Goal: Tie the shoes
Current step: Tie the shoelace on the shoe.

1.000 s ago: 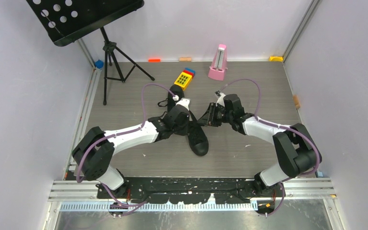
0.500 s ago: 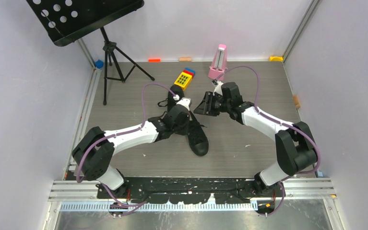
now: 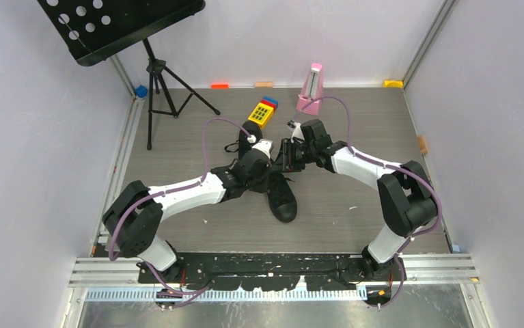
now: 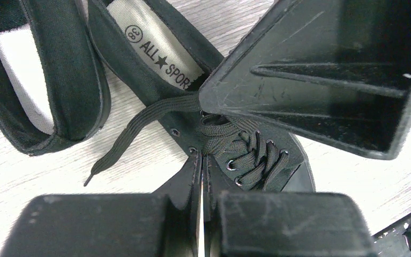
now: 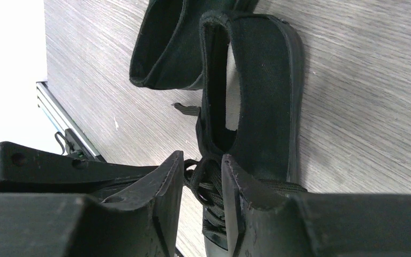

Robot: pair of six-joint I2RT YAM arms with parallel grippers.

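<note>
Black canvas shoes [image 3: 283,199], one pair, low-top, light grey insoles. They lie on the grey wood-grain table [image 3: 354,225], about mid-table between the two arms.

- First shoe [image 4: 294,160]: upright on its sole, toe toward the arm bases. Printed insole [image 4: 163,53] exposed. Laces [image 4: 246,152] threaded through the eyelets and bunched over the tongue. One loose lace [image 4: 133,126] runs off the side, its end flat on the table.
- Second shoe [image 4: 69,69]: just beside the first, heel openings close together, mostly hidden under the left wrist in the top view.
- Left gripper [image 4: 201,166]: jaws pressed together, tips down at the eyelet row of the first shoe. Whether a lace sits between them cannot be told.
- Right gripper [image 5: 203,166]: jaws part-spread over the same lacing, the bunched laces showing in the gap. One finger [image 4: 326,69] has its tip at the loose lace by the tongue. No firm pinch is visible.
- Surroundings: yellow button toy [image 3: 263,113] near the shoes, pink metronome [image 3: 310,89] by the back wall, black music stand [image 3: 129,27] at far left.
</note>
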